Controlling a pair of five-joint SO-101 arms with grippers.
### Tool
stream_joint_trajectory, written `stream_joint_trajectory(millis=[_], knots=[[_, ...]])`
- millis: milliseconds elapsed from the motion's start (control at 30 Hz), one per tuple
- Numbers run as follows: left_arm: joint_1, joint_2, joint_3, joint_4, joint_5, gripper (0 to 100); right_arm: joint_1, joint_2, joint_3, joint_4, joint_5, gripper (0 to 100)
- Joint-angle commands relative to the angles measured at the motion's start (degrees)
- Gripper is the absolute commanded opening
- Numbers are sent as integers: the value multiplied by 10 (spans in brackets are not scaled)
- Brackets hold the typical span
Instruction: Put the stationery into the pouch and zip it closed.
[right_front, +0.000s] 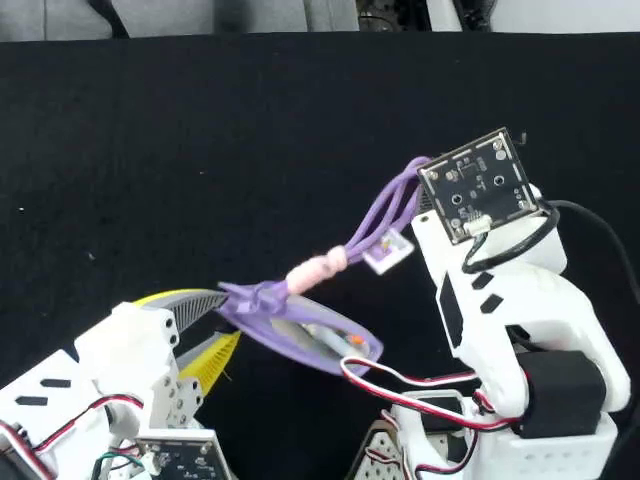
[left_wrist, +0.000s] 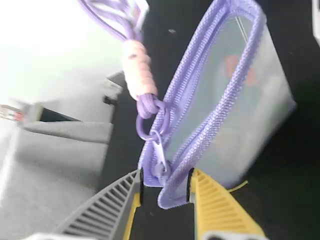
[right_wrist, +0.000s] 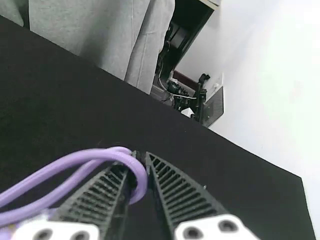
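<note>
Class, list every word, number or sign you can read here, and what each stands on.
No text reads clearly.
Print on the tag on the cord: too small.
Markings on the circuit board: too small.
The orange mark inside the pouch: blurred.

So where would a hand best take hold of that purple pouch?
Probably at its narrow end beside the zipper pull, coming in endwise with a finger on each flat face. The pouch is thin and flat there, which is how the left hand grips it.
</note>
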Motion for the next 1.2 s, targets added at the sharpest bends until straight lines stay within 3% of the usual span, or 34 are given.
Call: stream_joint_trajectory(millis=[0, 133, 300, 800, 867, 1067, 1167], knots=[[-1, 10, -26, -40, 1, 167, 4, -5, -7, -5, 6, 11], [-1, 10, -21, -41, 1, 182, 4, -5, -7, -4, 6, 11], [-1, 10, -16, -37, -1, 275, 4, -5, -7, -4, 6, 11], [-1, 11, 102, -97, -4, 270, 5, -68, -3, 12, 25, 11], [-1, 11, 108, -98, -4, 242, 7, -68, -3, 12, 25, 11], [-1, 10, 97, -95, -4, 21, 8, -68, -3, 11, 25, 11], [-7, 10, 79, -94, -3, 53, 21, -67, -3, 7, 23, 11]])
